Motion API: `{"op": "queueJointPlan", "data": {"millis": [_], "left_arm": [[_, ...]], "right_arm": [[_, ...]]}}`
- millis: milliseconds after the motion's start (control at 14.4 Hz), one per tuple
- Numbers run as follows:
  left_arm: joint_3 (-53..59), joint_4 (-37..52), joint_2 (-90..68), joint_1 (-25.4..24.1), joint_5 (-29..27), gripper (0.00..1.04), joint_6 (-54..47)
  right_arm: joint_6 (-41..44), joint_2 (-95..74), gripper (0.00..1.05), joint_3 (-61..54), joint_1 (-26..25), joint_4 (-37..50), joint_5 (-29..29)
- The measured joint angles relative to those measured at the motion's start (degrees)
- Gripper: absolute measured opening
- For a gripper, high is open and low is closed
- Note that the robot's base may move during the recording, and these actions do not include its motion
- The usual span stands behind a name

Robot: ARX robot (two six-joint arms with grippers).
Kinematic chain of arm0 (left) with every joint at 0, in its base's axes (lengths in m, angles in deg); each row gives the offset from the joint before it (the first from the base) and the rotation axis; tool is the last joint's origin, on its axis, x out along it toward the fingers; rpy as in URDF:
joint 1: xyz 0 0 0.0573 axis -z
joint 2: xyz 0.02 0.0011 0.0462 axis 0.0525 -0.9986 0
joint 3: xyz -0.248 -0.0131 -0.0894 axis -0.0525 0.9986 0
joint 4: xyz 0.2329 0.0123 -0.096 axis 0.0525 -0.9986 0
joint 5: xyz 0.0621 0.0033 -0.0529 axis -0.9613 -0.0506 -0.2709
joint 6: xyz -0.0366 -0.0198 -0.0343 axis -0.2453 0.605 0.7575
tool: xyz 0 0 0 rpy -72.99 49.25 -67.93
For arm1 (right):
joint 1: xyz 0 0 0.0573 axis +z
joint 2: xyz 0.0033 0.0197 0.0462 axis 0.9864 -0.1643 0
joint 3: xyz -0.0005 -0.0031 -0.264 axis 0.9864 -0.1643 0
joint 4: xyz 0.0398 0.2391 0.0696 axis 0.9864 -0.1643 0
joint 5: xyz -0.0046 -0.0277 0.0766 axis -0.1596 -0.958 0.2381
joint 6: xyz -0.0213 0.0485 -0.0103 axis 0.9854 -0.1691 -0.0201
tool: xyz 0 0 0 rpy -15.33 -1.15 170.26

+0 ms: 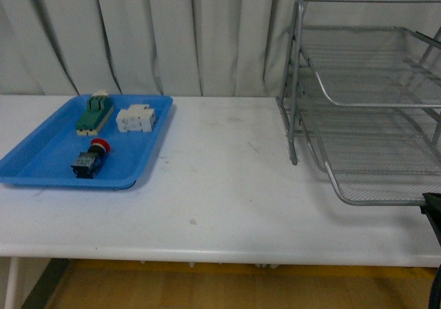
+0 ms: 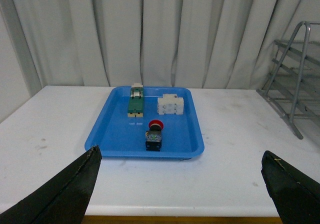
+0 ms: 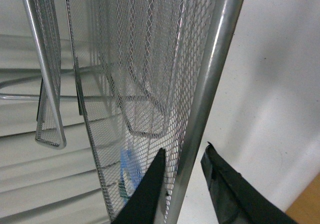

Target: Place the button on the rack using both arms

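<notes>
The button [image 1: 91, 158] lies on its side in the blue tray [image 1: 41, 164], well apart from the rack [image 1: 372, 109], so a handover across the bare surface [image 1: 227, 185] looks likely. The left fingers [image 2: 75, 184] are spread wide and empty, facing the button. The right fingers [image 3: 147, 189] straddle the rack's rim wire [image 3: 200, 124], narrowly parted; I cannot tell whether they grip it. A green-and-cream switch block [image 1: 94, 114] and a white block [image 1: 135, 118] share the tray without blocking the button.

A pale pleated curtain [image 1: 172, 33] hangs across the whole far side. A white table [image 1: 227, 192] spans left to right, with yellowish wooden floor [image 1: 207, 290] showing under its near edge.
</notes>
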Motion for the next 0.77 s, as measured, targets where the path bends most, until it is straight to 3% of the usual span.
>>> {"op": "queueJointPlan", "data": {"millis": [348,418,488,557,627,766], "left_arm": [[0.0,0.0,0.0,0.0,0.0,0.98,0.0],[0.0,0.0,0.0,0.0,0.0,0.98,0.0],[0.0,0.0,0.0,0.0,0.0,0.98,0.0],[0.0,0.0,0.0,0.0,0.0,0.98,0.0],[0.0,0.0,0.0,0.0,0.0,0.98,0.0],[0.0,0.0,0.0,0.0,0.0,0.98,0.0]], "right_arm": [[3.8,12.5,0.8,-8.6,0.1,-2.6,0.8],[5.6,18.9,0.93,-12.6,1.1,-8.3,0.4],[10.0,31.3,0.99,-16.5,3.5,-20.3,0.1],[18.8,39.0,0.91,-19.8,5.3,-12.7,-3.2],[34.3,45.2,0.78,-20.5,5.0,-5.0,-8.1],[63.6,53.2,0.51,-23.5,3.0,-12.7,-8.5]]}}
